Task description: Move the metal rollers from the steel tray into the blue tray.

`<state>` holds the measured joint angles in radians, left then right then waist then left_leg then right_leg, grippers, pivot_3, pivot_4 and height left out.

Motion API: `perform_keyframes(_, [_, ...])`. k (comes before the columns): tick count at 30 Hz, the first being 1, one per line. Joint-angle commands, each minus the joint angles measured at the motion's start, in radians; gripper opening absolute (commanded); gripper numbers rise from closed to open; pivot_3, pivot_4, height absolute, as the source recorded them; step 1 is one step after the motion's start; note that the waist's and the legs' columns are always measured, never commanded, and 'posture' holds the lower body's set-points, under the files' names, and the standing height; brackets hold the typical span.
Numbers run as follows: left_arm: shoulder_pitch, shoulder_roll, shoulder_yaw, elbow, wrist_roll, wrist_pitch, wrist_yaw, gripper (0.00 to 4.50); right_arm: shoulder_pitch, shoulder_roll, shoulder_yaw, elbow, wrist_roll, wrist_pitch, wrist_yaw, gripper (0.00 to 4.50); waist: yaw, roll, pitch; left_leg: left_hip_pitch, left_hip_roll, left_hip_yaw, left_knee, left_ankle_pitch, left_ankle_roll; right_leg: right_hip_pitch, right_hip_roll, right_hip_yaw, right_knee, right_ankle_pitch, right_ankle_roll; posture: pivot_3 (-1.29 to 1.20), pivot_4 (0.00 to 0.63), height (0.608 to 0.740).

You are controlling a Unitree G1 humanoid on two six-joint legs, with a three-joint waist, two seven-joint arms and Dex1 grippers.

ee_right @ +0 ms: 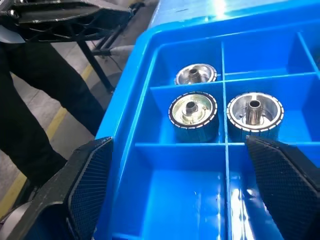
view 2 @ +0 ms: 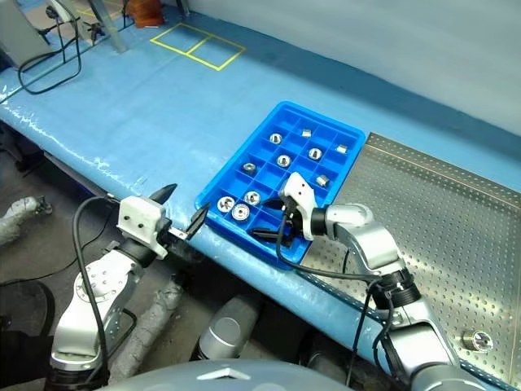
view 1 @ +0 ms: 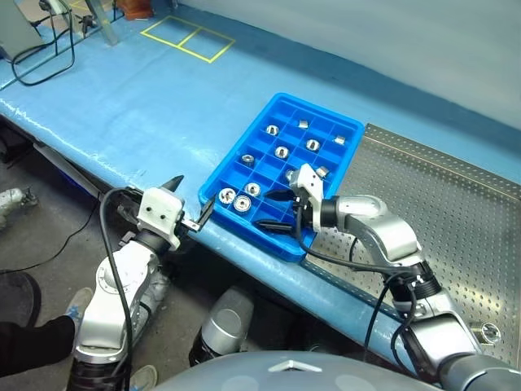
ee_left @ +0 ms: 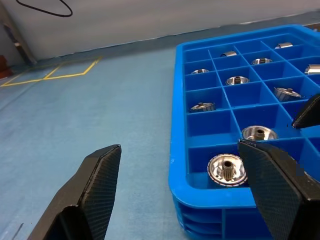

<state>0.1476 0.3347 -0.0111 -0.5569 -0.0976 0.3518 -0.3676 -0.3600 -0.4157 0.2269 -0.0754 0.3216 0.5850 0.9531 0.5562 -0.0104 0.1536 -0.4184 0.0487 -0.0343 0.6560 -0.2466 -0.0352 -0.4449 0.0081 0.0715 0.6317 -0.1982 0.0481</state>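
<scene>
I see right pincer (view 1: 277, 210) released over blue tray (view 1: 346, 124) mid-frame, left pincer (view 1: 189, 201) released lower left, one roller (view 1: 489, 331) on steel tray (view 1: 456, 212)

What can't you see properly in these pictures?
- Left eye view: the right pincer hides some near pockets of the blue tray.
- Same view: the picture's edge cuts off the steel tray.
- Left wrist view: a black finger hides part of one metal roller.
</scene>
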Motion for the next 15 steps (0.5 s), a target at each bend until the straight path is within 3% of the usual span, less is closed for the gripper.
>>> perform_keyframes(1, [-0.012,0.002,-0.003,-0.012,-0.008,-0.015,-0.005,4.05,0.010,0.013,-0.025,-0.034,0.020,0.018,-0.038,4.46,-0.006,0.000,0.000,0.000,0.000,0.000,0.001,0.000,0.000,0.000,0.000,0.000,0.000,0.000,0.000,0.43,0.150,0.740])
perform_keyframes(10, [0.003,0.002,0.025,-0.023,-0.005,-0.029,0.007,4.05,-0.081,0.127,-0.009,-0.028,0.014,0.021,-0.136,4.46,-0.056,0.000,0.000,0.001,0.001,0.000,0.004,0.000,-0.001,-0.001,0.000,0.000,0.008,0.000,0.000,0.46,0.150,0.740])
perform_keyframes(15, [0.012,0.020,0.011,-0.016,0.037,-0.045,0.015,4.05,-0.138,0.085,0.067,-0.040,-0.041,0.016,-0.101,4.46,-0.068,0.000,0.000,0.002,0.002,0.000,0.004,0.001,-0.001,-0.001,0.001,-0.001,0.011,-0.003,-0.004,0.46,0.150,0.740])
